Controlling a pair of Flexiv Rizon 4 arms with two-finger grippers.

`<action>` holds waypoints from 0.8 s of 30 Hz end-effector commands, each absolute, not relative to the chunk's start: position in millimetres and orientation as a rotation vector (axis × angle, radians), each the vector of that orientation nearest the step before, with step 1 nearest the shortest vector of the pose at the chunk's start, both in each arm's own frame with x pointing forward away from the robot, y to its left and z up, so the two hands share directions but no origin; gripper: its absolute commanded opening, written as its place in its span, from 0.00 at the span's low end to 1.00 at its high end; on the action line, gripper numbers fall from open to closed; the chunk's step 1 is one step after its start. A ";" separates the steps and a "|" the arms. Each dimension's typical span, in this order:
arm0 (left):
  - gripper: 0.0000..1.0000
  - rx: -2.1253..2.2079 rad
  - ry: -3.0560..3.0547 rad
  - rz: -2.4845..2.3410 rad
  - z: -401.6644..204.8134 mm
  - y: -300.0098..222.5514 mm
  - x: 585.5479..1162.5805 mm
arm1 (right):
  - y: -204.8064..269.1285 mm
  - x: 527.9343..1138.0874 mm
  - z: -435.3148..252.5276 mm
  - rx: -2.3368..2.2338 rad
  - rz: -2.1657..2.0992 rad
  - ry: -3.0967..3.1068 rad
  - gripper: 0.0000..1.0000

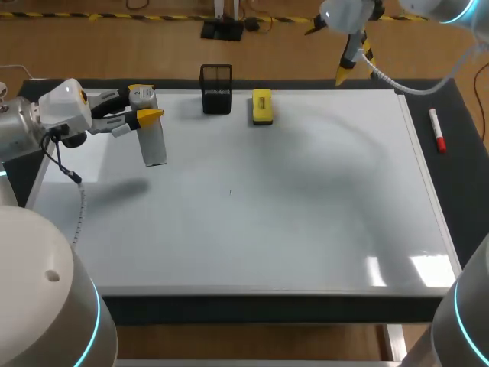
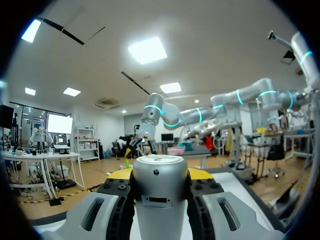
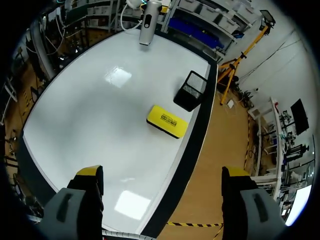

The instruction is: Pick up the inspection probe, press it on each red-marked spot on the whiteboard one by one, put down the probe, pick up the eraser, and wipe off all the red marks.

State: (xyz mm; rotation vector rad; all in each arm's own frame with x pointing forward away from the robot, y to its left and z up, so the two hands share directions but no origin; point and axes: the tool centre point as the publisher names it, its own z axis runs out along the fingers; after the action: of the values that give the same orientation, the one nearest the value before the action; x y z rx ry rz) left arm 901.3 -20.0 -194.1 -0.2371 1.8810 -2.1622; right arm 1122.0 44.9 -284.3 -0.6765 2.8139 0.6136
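The whiteboard lies flat and looks clean, with no red marks to see. Over its left side the left gripper pinches the silver probe near its top, so the tip points down, ready to press on the board. Farther back the yellow eraser sits beside the black basket, handy for wiping, and the right gripper hangs spread wide with nothing in it, out of the way.

Along the whiteboard's far edge are the probe, a mesh basket and the eraser; the board's middle and near side leave open passage.
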 end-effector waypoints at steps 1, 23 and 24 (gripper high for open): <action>0.00 -0.238 1.880 -2.161 -193.3 -20.2 901.2 | 44.6 1123.2 -283.4 -0.680 0.609 2.819 1.00; 0.00 0.013 2.006 -2.216 -140.1 -58.0 984.8 | 44.6 1123.2 -283.4 -0.680 0.609 2.819 1.00; 0.00 0.029 1.998 -2.238 -137.3 -60.2 990.8 | 44.6 1123.2 -283.4 -0.680 0.609 2.819 1.00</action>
State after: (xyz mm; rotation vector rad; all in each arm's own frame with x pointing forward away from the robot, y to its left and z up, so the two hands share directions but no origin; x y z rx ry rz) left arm 960.8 -54.9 -142.5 -0.0765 1.9511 -2.1817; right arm 1122.4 44.8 -284.5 -0.6767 2.8142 0.6155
